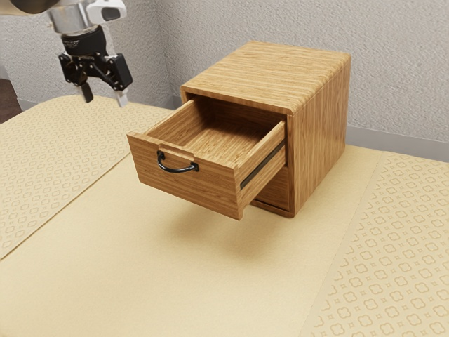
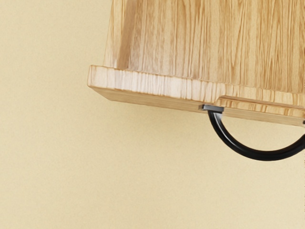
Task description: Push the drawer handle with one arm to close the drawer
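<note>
Drawer [image 1: 210, 191] Extended from Cabinet [image 1: 319, 126], Gripper [image 1: 104, 95] Released

The exterior view shows the cabinet on the table [image 1: 203, 281], its top and one side, and the dark rail [image 1: 264, 166] along the extended drawer's side. It also shows the gripper, raised above the table on the exterior view's left of the cabinet and apart from it. The wrist view gives the drawer from above: the front's top edge and the outward bow of the handle [image 1: 177, 170].

Count: one cabinet; one extended drawer, projecting from the cabinet's upper half; one lower front [image 1: 278, 184], partly covered, in the cabinet's lower half; one black handle, fixed at two mounts to the drawer front facing away from the cabinet; one gripper, two fingers. The jaws stand apart with nothing between them. The handle is untouched.
</note>
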{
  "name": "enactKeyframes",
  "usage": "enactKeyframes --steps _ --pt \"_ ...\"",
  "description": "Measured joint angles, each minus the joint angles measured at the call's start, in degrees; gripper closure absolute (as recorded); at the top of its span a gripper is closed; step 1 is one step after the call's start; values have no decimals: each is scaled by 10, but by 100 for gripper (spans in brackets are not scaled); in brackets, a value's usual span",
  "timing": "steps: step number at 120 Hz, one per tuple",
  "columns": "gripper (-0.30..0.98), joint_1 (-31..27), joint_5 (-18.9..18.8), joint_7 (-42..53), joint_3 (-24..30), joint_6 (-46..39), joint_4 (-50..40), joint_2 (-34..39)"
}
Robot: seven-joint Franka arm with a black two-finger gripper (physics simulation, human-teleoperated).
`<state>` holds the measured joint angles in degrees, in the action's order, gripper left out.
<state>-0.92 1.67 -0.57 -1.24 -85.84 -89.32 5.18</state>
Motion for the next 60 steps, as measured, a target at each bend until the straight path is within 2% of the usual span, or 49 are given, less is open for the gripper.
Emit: enactKeyframes --steps 10,15,31,39,48,60 --pt "0 1 0 0 4 -2 -1 2" --pt "0 -7 -2 -1 21 -5 -28 35" --pt "0 1 3 -14 57 -34 -303 301" --pt "2 2 8 -21 61 -40 -400 396" --pt "11 2 15 -29 78 -42 -460 438" --pt "26 1 34 -38 112 -52 -492 441"
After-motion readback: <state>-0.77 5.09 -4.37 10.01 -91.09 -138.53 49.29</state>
